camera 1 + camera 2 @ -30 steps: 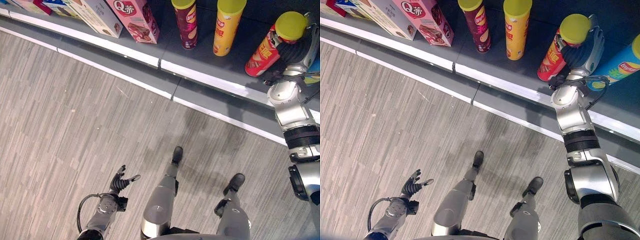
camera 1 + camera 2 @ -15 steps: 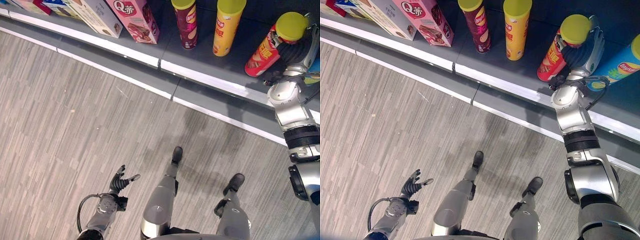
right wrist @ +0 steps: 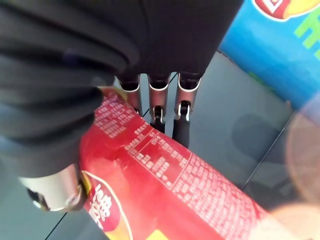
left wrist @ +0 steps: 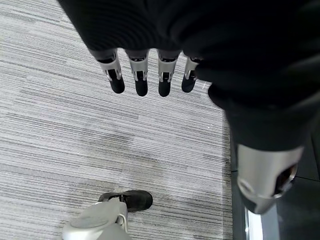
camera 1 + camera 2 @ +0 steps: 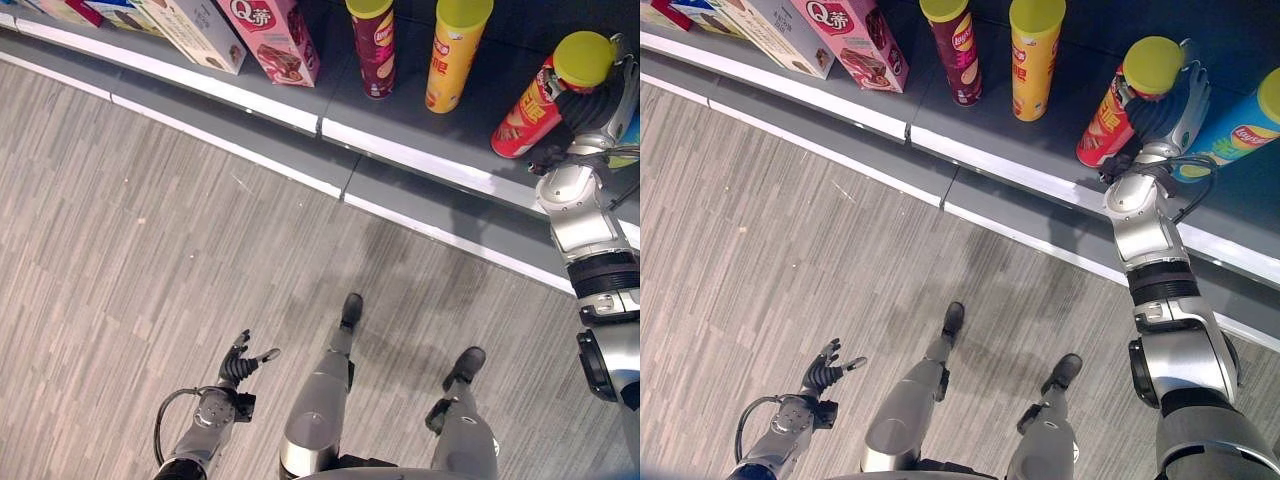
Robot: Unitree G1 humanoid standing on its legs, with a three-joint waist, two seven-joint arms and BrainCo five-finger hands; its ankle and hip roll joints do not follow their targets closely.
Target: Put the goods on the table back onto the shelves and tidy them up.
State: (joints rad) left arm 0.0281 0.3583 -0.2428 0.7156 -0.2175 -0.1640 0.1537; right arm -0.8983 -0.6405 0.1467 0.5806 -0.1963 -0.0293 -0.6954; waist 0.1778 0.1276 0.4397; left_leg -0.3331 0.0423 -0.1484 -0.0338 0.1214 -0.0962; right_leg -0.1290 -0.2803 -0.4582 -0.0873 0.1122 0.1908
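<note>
Right hand (image 5: pixel 1160 105) reaches onto shelf (image 5: pixel 1040 150); fingers (image 3: pixel 182 117) curled behind red can (image 5: pixel 1118 105), thumb on its near side, so gripping it; can leans, lid tipped toward blue can (image 5: pixel 1240 125); left hand (image 5: pixel 240 365) hangs loose, holding nothing, over floor (image 5: pixel 150 250).

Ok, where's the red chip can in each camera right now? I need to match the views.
Left eye view: the red chip can leans on the shelf at upper right, at the right hand.
Right eye view: same can, upper right, left of the blue can.
Left wrist view: floor past the left hand.
Right wrist view: can close up against the fingers.
Shared landmark: the yellow can.
</note>
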